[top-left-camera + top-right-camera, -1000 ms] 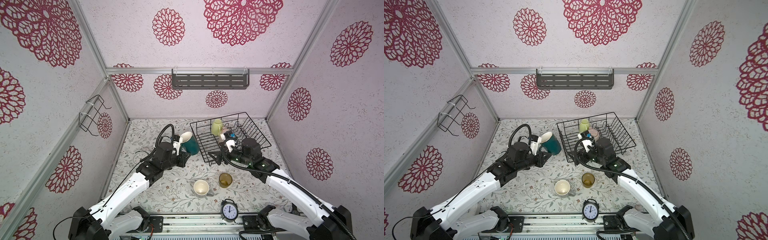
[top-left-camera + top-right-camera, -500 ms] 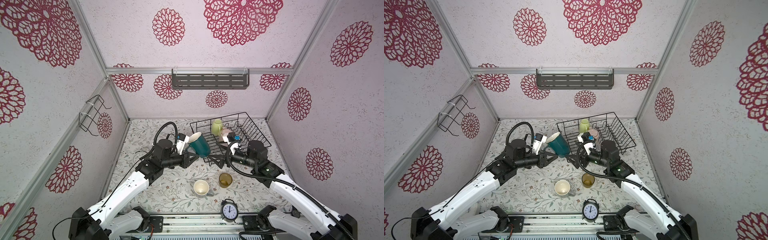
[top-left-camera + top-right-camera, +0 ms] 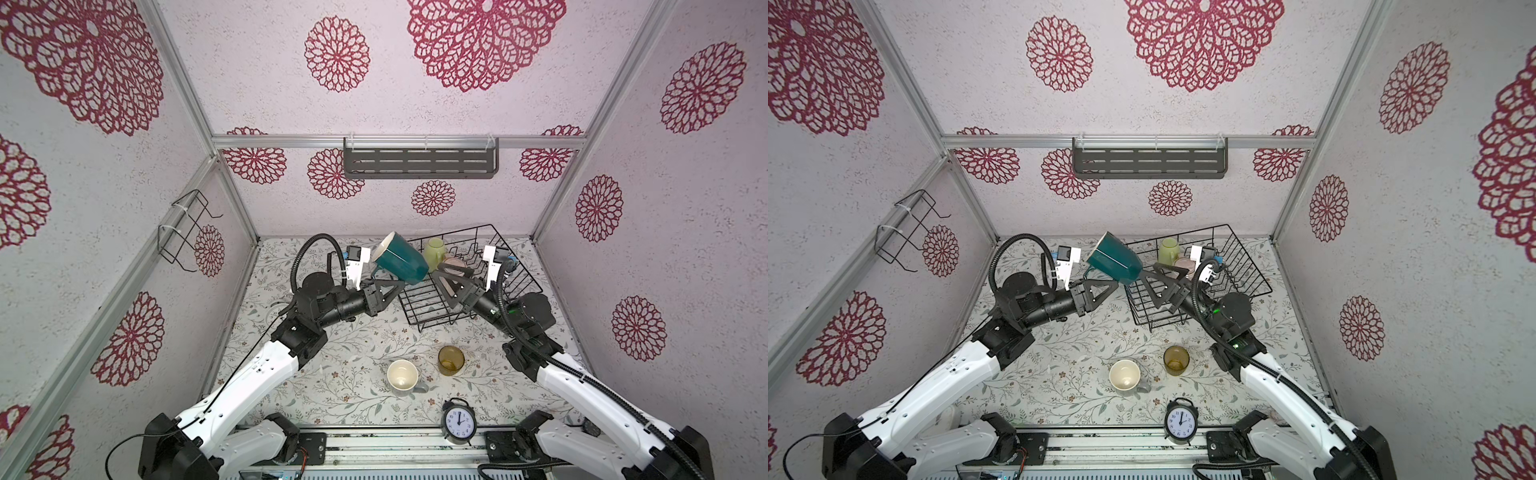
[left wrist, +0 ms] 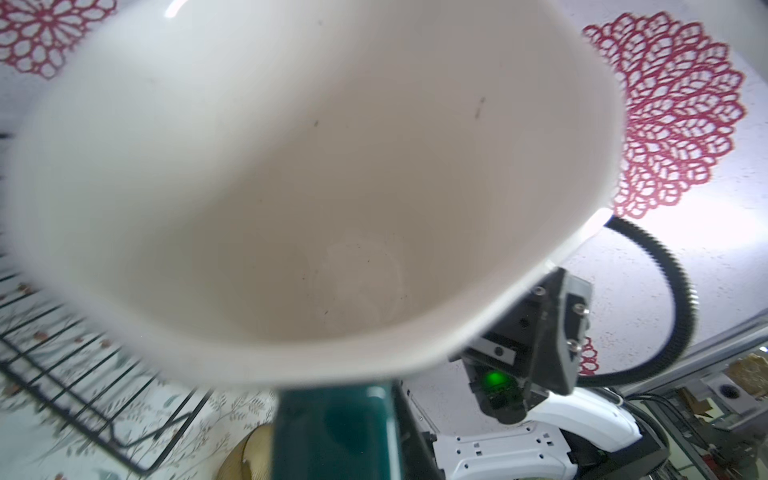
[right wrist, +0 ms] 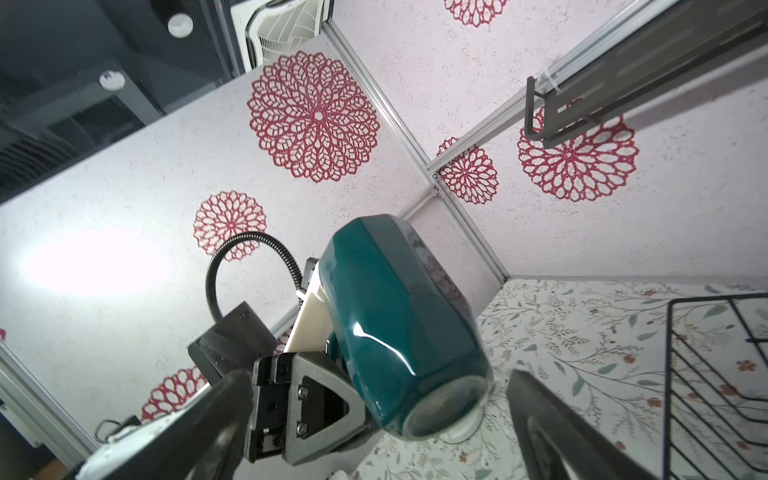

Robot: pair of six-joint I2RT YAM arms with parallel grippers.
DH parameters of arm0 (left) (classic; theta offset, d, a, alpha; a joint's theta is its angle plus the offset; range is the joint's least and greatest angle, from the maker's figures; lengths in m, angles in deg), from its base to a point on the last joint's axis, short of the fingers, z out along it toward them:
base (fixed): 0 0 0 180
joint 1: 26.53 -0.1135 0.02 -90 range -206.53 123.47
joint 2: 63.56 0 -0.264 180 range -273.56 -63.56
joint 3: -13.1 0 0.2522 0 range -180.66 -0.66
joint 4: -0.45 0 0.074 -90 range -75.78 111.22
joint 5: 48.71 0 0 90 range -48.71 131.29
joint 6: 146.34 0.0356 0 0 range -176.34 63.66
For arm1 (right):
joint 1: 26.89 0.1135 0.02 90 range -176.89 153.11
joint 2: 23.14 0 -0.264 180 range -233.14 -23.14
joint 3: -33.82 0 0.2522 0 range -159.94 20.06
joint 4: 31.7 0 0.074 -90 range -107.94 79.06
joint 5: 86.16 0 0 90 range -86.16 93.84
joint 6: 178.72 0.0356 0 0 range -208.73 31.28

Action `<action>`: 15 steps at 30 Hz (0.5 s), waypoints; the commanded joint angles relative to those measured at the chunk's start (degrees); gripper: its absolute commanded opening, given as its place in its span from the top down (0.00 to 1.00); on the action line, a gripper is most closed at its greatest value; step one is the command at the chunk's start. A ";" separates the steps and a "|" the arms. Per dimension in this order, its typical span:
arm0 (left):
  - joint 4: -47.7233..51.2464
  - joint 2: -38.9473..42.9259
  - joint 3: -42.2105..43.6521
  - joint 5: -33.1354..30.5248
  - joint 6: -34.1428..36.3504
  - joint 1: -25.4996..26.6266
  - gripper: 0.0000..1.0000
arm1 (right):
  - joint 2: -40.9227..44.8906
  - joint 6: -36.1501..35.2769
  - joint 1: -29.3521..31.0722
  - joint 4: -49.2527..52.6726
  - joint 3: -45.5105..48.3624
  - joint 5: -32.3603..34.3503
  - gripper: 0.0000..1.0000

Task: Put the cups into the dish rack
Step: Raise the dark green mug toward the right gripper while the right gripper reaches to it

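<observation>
The dish rack sits on the far right of the table and holds two cups at its far left end: a yellow-green mug and, just beside it on the near side, a pale pink mug partly hidden behind the right arm.

The left gripper is pinched on the handle of the dark teal mug and holds it in the air by the rack's left edge. The mug is tipped on its side, with its pale mouth to the far left and its base towards the rack. The right gripper is spread wide and holds nothing. In the right wrist view the mug's base lies between its fingers, with a gap to the one on the rack's side.

Five cups show in all: two in the rack, one held, and two upright on the near table. Those two are a grey mug with a cream inside and, just to its right, an amber glass tumbler. One alarm clock stands nearer than both.
</observation>
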 commanded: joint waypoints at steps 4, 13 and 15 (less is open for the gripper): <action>-15.22 -3.21 -2.42 2.86 -5.20 1.19 1.00 | -4.23 10.15 0.69 -17.05 -1.07 0.29 0.01; -20.22 -8.18 -3.58 2.70 -8.76 3.18 1.00 | -10.94 12.57 2.62 -26.30 -2.49 -0.42 0.01; -21.13 -9.06 -4.06 2.80 -9.08 3.82 1.00 | -11.58 11.59 2.71 -24.03 -2.66 0.46 0.01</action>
